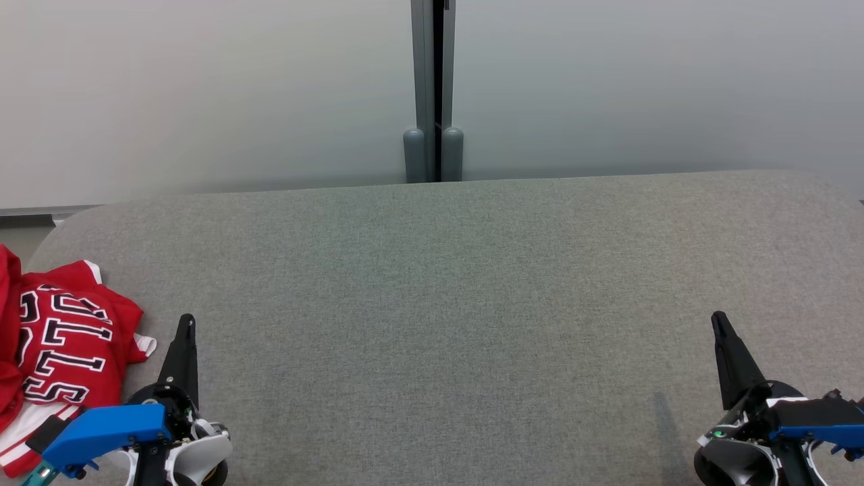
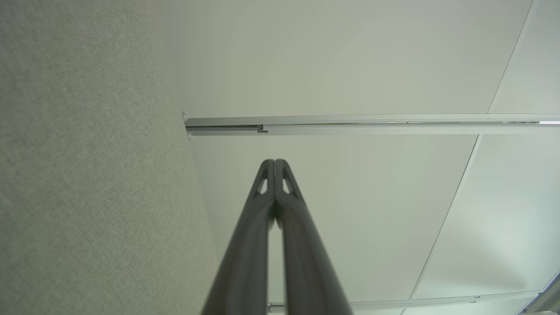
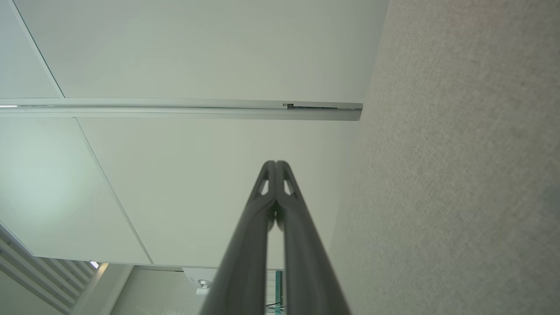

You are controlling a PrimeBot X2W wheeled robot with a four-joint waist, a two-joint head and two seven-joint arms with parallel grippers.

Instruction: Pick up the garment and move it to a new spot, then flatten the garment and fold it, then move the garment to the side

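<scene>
Grey fabric tabletop (image 1: pixel 472 304) stretches ahead, and the crumpled red lettered jersey (image 1: pixel 64 344) sits just left of the left gripper (image 1: pixel 186 322), pinched shut, so that arm is nearer, while the right gripper (image 1: pixel 719 320), also closed, hangs well to its right.

Left gripper (image 2: pixel 274 164): two dark fingers pressed together at the tips, nothing between them.
Grey fabric surface (image 2: pixel 87 175): runs alongside the gripper, out to the far wall.
Far wall (image 2: pixel 350 57): pale, plain panels.
Metal strip (image 2: pixel 350 124): divides the panels, meeting the surface's far edge.
</scene>
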